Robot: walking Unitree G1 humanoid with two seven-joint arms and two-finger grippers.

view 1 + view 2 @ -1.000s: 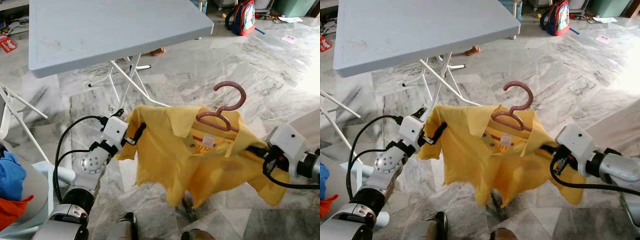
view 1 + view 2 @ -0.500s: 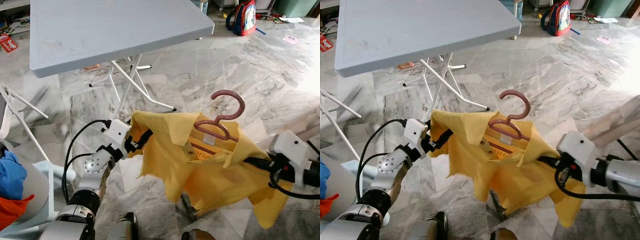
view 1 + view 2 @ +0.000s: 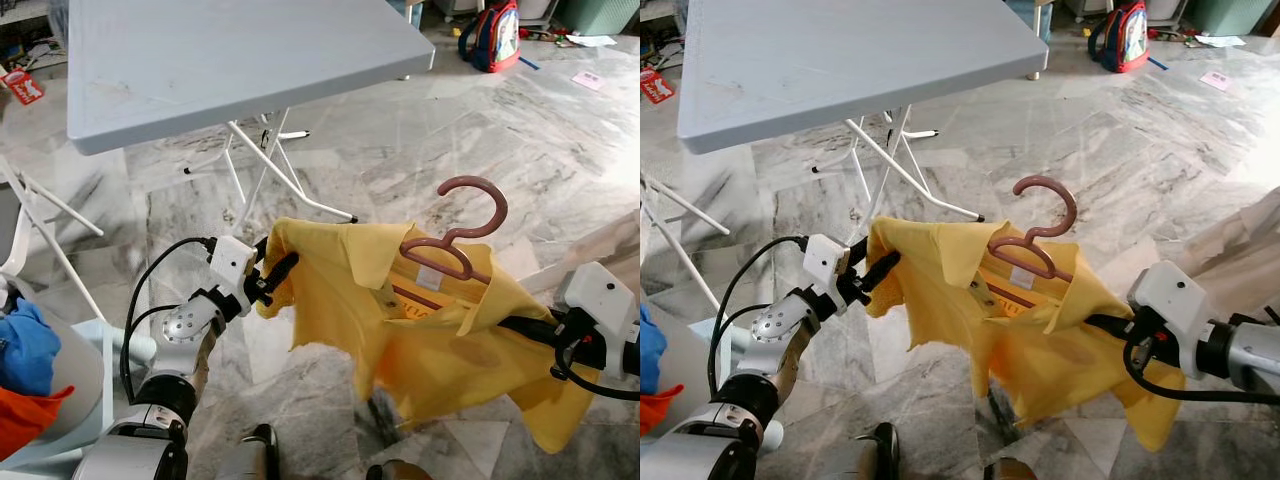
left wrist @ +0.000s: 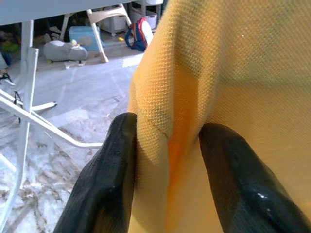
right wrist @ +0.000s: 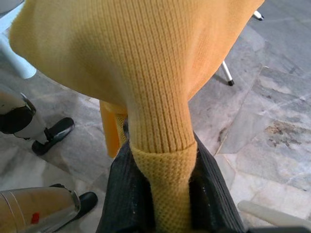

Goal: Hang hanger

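While the robot stood on the marble floor (image 3: 420, 150), a big grey folding table (image 3: 240, 60) took up the space ahead of it, its white legs (image 3: 262, 170) splayed just beyond the shirt. A backpack (image 3: 497, 35) lay far off on the floor, and a heap of blue and orange laundry (image 3: 25, 370) sat low at the robot's left.

Between the two arms hung a yellow polo shirt (image 3: 420, 320), stretched in the air above the floor and well short of the table. It was draped on a pink hanger (image 3: 455, 235) whose hook rose free above the collar, caught on nothing.

Reaching forward with its elbow bent, the left arm held its left claw (image 3: 280, 272) closed on the shirt's sleeve edge; from the wrist, yellow mesh was pinched between the two black fingers (image 4: 109, 179). The right arm came in low from the side, and its right claw (image 5: 167, 194) was clamped on the ribbed cuff of the other sleeve. The robot's dark feet (image 3: 255, 455) showed under the hem.

Compared with a moment before, the shirt and hanger sat slightly further to the right and a touch lower, the right arm had moved outward, and both grips were unchanged.
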